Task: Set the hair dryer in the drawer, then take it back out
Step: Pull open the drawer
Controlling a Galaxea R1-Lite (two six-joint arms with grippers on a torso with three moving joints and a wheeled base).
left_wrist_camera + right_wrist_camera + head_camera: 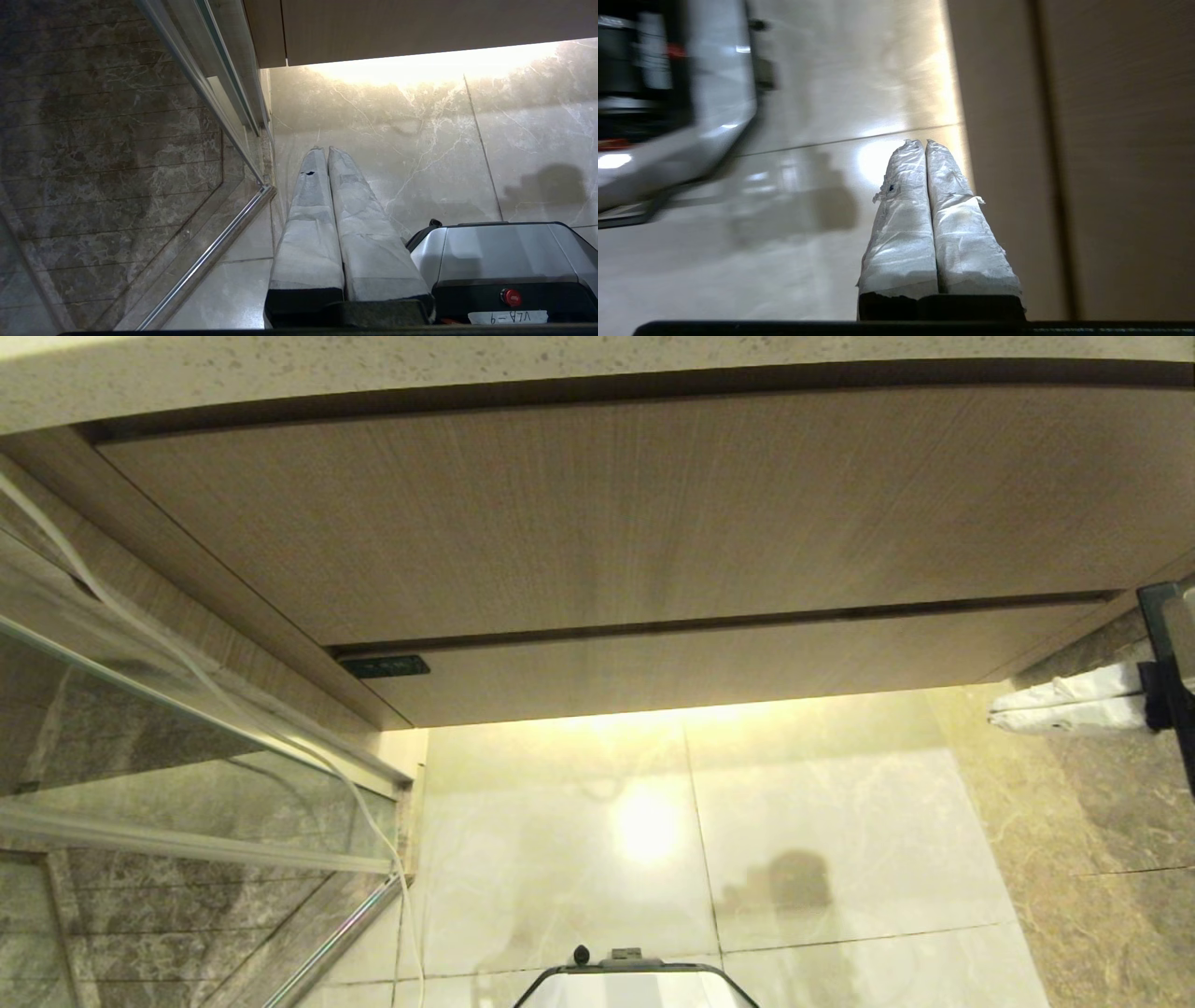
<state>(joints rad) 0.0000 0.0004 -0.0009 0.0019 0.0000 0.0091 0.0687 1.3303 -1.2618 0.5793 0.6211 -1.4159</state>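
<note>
The drawer [728,663] is the narrow wood-grain front at the bottom of the cabinet, with a small dark label [384,665] at its left end. It is closed. My right gripper [997,716] comes in from the right edge, level with the drawer and off to its right, its white-wrapped fingers shut on nothing. In the right wrist view the shut right gripper [923,142] hangs over the floor beside the drawer [999,93]. My left gripper [325,149] is shut and empty, over the floor tiles. The hair dryer is out of view.
A much taller wood-grain panel [607,513] sits above the drawer under a speckled stone counter [280,373]. A glass shower screen with a metal frame [187,709] stands at the left, and a thin white cord [215,695] runs down it. My base [635,982] is on the glossy floor.
</note>
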